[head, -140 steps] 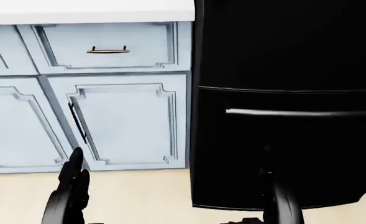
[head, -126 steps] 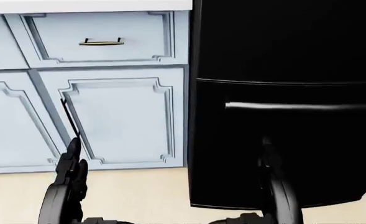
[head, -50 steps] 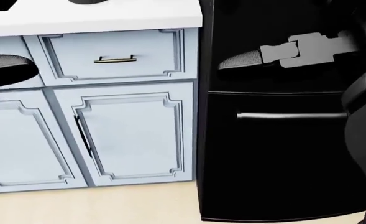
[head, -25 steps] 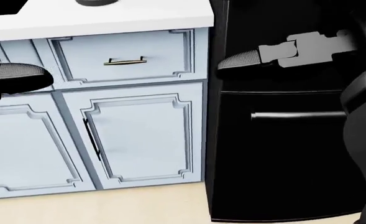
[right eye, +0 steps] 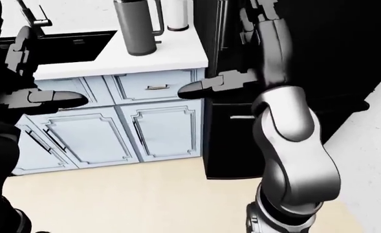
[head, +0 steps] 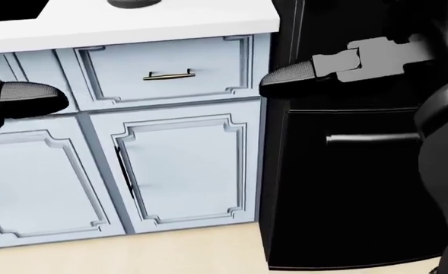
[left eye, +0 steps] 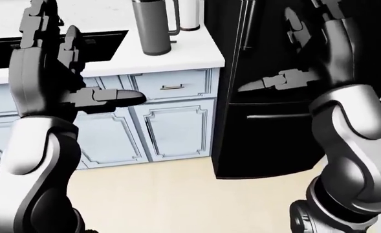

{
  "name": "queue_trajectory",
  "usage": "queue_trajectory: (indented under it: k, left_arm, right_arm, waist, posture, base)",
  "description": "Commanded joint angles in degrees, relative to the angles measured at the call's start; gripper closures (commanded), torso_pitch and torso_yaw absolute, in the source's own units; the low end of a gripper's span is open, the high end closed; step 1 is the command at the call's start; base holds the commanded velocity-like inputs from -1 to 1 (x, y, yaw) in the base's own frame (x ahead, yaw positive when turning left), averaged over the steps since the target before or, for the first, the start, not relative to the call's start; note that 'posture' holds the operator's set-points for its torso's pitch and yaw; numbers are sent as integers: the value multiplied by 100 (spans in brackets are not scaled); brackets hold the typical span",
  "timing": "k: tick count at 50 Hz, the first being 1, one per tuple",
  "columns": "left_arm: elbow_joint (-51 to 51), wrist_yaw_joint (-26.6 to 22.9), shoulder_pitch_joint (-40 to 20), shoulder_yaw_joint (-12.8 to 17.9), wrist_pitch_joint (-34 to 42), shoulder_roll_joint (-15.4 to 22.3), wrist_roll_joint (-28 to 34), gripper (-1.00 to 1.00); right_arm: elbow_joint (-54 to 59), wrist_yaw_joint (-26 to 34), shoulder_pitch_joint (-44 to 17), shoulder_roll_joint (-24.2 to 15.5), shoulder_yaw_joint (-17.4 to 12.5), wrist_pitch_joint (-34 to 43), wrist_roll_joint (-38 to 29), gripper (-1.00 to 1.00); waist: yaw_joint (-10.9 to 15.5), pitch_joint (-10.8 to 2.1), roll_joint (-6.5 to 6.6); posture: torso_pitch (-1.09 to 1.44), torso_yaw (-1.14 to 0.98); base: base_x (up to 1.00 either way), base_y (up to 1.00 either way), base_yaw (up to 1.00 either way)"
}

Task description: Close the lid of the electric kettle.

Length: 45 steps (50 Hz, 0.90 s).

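The electric kettle (left eye: pixel 152 26), a grey cylinder with a side handle, stands on the white counter (left eye: pixel 190 53) near the top of the left-eye view. The frame cuts off its top, so the lid does not show. Only its base (head: pixel 135 3) appears in the head view. Both hands are raised, open and empty, well short of the kettle. My left hand (left eye: pixel 74 63) is below and left of it, thumb (head: pixel 22 94) pointing right. My right hand (left eye: pixel 294 48) is up before the black fridge (left eye: pixel 268 136), thumb (head: pixel 300 74) pointing left.
A white cylinder (right eye: pixel 177 14) stands just behind the kettle. A dark sink (left eye: pixel 54 46) with a faucet (right eye: pixel 31 14) lies left of it. Pale blue cabinets with a drawer (head: pixel 167 74) sit under the counter. Beige floor (left eye: pixel 177 194) lies below.
Both hands rose from the bottom of the head view to chest height, palms open. The camera has shifted since, sliding cabinets and fridge rightward in the picture.
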Motion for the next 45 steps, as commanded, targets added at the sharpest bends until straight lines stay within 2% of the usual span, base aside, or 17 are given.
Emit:
queue_trajectory:
  k: [1,2,8,10,11,12,15,20,22,24,25,26,27,32,34,40,45]
  left_arm:
    - [-81,21,-131,35,-108,36,26,-100]
    - [-101,33,-137,6,-97,46,50,-100]
    - [-93,16,-149,-34,-99,0,105,-100]
    - [-110,14,-142,-34,-87,-4,111,-100]
    - [-121,13,-133,-39,-85,-12,114,-100]
    - [-129,8,-129,-49,-86,-9,132,-100]
    - [-163,8,-128,-36,-78,-21,151,-100]
    - [-166,1,-125,-37,-82,-32,173,-100]
    - [-108,-29,-101,-74,-159,-43,231,-100]
    - [-68,-48,-87,-93,-202,-71,264,-100]
    - [-60,-60,-68,-112,-218,-85,290,-100]
    - [-56,-72,-62,-118,-222,-96,304,-100]
    - [-52,-84,-57,-120,-228,-105,318,-100]
    - [34,-127,-68,-110,-296,-123,359,-100]
    - [-17,-124,-106,-59,-222,-101,334,-100]
    - [59,-80,-283,-28,-126,-28,271,-100]
    - [-98,97,-362,29,-5,-34,80,-100]
  right_arm:
    - [-56,4,-125,-68,-55,-115,-19,-100]
    - [-89,10,-130,-59,-90,-128,1,-100]
    - [-106,23,-121,-72,-99,-120,31,-100]
    - [-107,24,-116,-79,-96,-123,33,-100]
    - [-108,19,-111,-76,-81,-123,28,-100]
    - [-102,22,-99,-72,-74,-139,26,-100]
    - [-119,28,-115,-72,-66,-109,20,-100]
    - [-138,29,-128,-77,-86,-77,22,-100]
    - [-103,36,-97,-78,-109,-131,26,-100]
    - [-95,27,-94,-69,-119,-166,41,-100]
    - [-65,27,-77,-76,-109,-196,37,-100]
    - [-49,26,-66,-75,-93,-215,33,-100]
    - [-40,21,-63,-67,-79,-215,29,-100]
    - [13,29,-20,-28,-44,-301,-2,-100]
    - [-37,3,-38,12,-63,-254,28,-100]
    - [-115,-62,-67,-5,-67,-170,97,-100]
    - [-109,-38,-39,-30,-75,-199,84,-100]
  waist:
    - [-5,-102,38]
    - [-35,-56,45]
    - [-27,-37,-359]
    - [-18,-54,-559]
    - [-13,-115,-745]
    - [-55,-77,-536]
    - [-15,-154,-630]
    - [4,-40,-381]
    - [-29,-49,-150]
    - [-33,-180,358]
    - [-3,-88,-66]
    - [-18,-52,3]
    - [-3,-61,-51]
    - [-39,-23,-408]
    - [-38,-66,-664]
    - [-17,-171,-618]
    - [-50,-54,-209]
  posture:
    - [0,0]
    - [0,0]
    - [0,0]
    - [0,0]
    - [0,0]
    - [0,0]
    - [0,0]
    - [0,0]
    - [0,0]
    - [0,0]
    - [0,0]
    - [0,0]
    - [0,0]
    - [0,0]
    - [0,0]
    - [0,0]
    - [0,0]
  base:
    - [0,23,0]
    - [0,25,0]
    - [0,26,0]
    - [0,27,0]
    - [0,27,0]
    - [0,27,0]
    - [0,26,0]
    - [0,27,0]
    - [0,27,0]
    - [0,36,0]
    - [0,42,0]
    - [0,43,0]
    - [0,43,0]
    - [0,42,0]
    - [0,43,0]
    - [0,43,0]
    - [0,42,0]
